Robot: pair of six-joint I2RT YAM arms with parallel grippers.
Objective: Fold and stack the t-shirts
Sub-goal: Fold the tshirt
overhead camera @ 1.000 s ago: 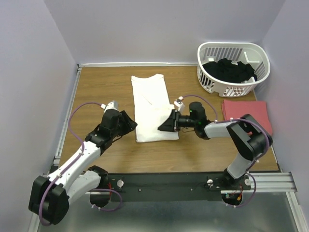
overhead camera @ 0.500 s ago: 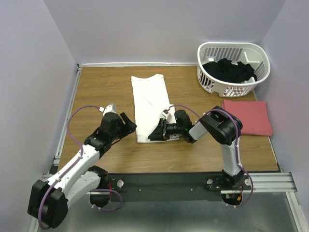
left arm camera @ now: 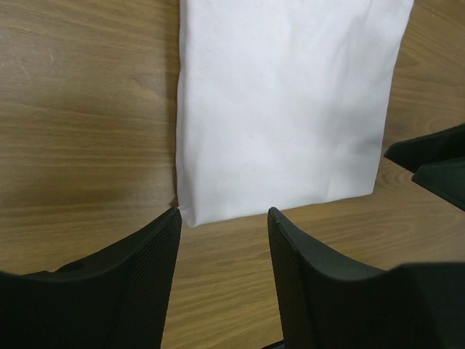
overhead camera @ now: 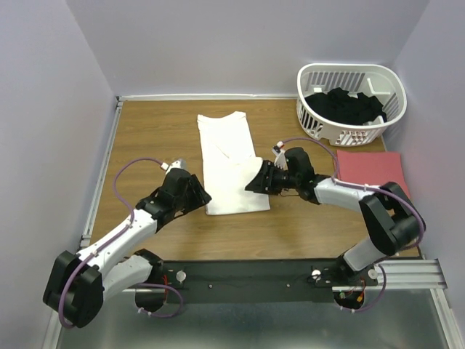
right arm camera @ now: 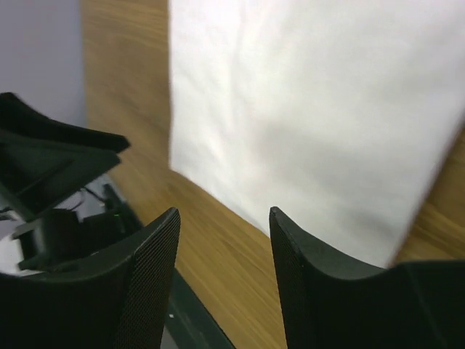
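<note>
Top view: white t-shirt (overhead camera: 229,160) in a long folded strip mid-worktop (overhead camera: 152,138), salmon-red t-shirt (overhead camera: 370,174) folded at right. Left wrist: left claw (left arm camera: 224,214) parted, empty, at its near corner. Right wrist: right claw (right arm camera: 224,214) parted, empty too. Looks like cross-fold and stacking left.

Smooth matt cloth t-shirt (left arm camera: 283,109) on grained, perhaps laminate, wood table (left arm camera: 87,109).

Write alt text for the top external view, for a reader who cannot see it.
A white t-shirt, folded into a long rectangle, lies on the wooden table, with the open left tool and open right tool flanking its near end, holding nothing. A folded salmon-red t-shirt lies to the right, in front of a white slatted basket of dark clothes.
</note>
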